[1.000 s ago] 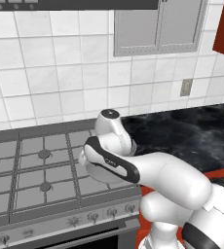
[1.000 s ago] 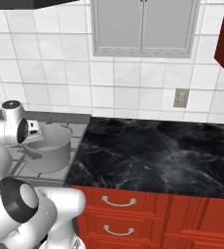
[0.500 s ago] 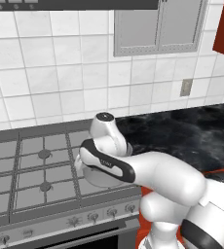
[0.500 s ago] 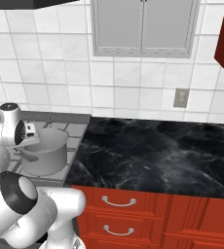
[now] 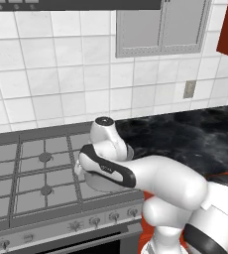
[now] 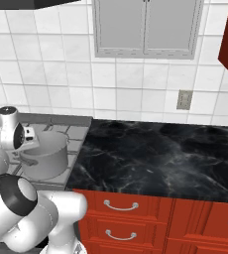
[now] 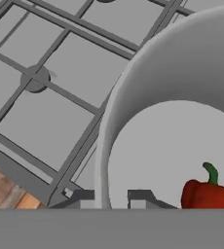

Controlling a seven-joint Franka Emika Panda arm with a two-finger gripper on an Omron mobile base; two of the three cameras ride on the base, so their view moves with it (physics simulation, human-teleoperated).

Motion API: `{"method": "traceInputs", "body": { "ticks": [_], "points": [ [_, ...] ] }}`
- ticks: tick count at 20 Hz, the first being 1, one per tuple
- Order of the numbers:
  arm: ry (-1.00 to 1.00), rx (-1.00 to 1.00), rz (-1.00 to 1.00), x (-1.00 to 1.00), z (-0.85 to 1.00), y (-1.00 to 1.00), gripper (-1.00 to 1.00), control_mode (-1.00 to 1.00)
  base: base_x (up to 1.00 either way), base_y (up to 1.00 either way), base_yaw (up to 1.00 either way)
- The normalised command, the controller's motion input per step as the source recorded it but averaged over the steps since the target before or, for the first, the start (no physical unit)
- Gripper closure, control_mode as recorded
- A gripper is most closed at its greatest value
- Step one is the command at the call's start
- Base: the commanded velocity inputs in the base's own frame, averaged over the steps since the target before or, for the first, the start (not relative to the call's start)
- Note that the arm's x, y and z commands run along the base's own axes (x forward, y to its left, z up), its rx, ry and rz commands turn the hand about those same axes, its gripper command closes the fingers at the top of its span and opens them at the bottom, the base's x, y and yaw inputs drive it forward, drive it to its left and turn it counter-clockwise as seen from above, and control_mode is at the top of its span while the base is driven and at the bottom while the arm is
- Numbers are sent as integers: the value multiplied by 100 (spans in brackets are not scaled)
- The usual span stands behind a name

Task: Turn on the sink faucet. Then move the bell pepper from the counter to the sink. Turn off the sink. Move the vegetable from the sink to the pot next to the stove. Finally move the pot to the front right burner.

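Inside the round grey metal pot (image 7: 172, 121) lies the glossy red bell pepper (image 7: 209, 193) with its green stem. Nearly closed, the 2-finger gripper (image 7: 111, 197) pinches the pot's rim. From the right base view, the pot (image 6: 47, 158) sits on the grey steel gas stove (image 6: 61, 133), beside the black marble counter (image 6: 160, 158).

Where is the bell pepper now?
In the hand view the bell pepper lies inside the pot, at the lower right, above the stove.
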Motion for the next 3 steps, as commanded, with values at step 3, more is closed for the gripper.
{"method": "traceInputs", "body": {
  "ticks": [3],
  "points": [
    [0,0,0,-11,-1,0,-100,-100,0,0,0]
  ]
}}
